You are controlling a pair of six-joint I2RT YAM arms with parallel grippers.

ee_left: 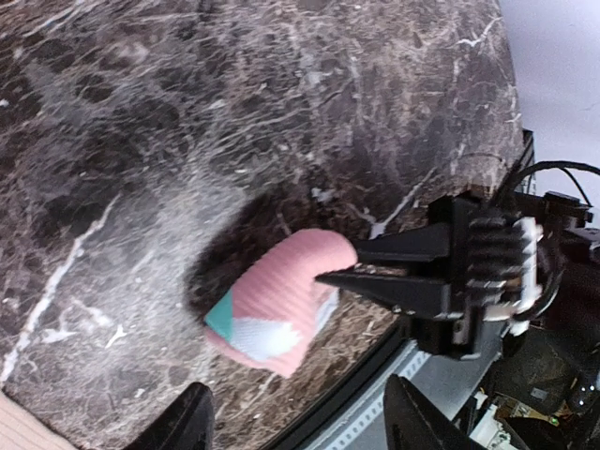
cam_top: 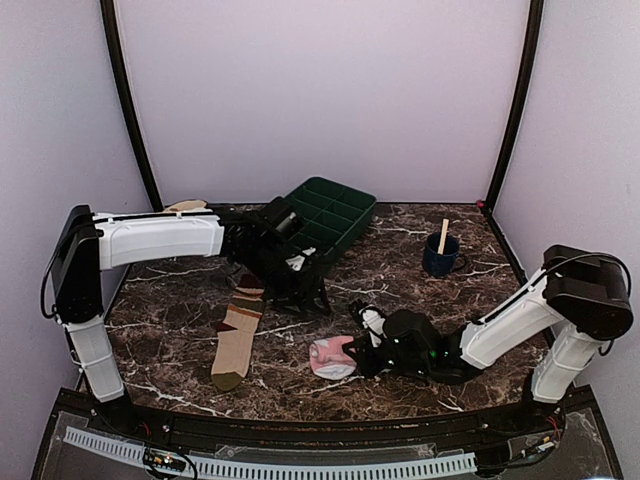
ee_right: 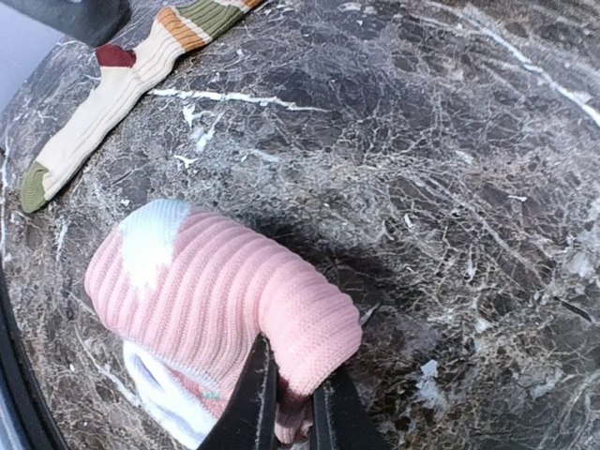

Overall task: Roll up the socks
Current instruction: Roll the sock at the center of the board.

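Roughly halfway, judging by layout. Rolled up, pinched in right gripper (ee_right: 291,405): pink sock (ee_right: 216,309), near side of green tray (cam_top: 340,200). Flat, not yet rolled, near-left of tray: striped sock (cam_top: 236,335). Spread apart, empty, beside tray: left gripper (ee_left: 300,398).

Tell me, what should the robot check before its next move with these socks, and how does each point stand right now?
1. Pink sock rolled up: ok, it sits as a compact roll on the table.
2. Right jaws gripping it: ok, pinched shut on the roll's edge.
3. Left jaws free: ok, open with nothing between them.
4. Striped sock rolled: not ok, it lies flat and stretched out.
5. Roll holds together once released: cannot tell.
6. Room around the flat sock: ok, the mug and green tray sit apart, farther back.
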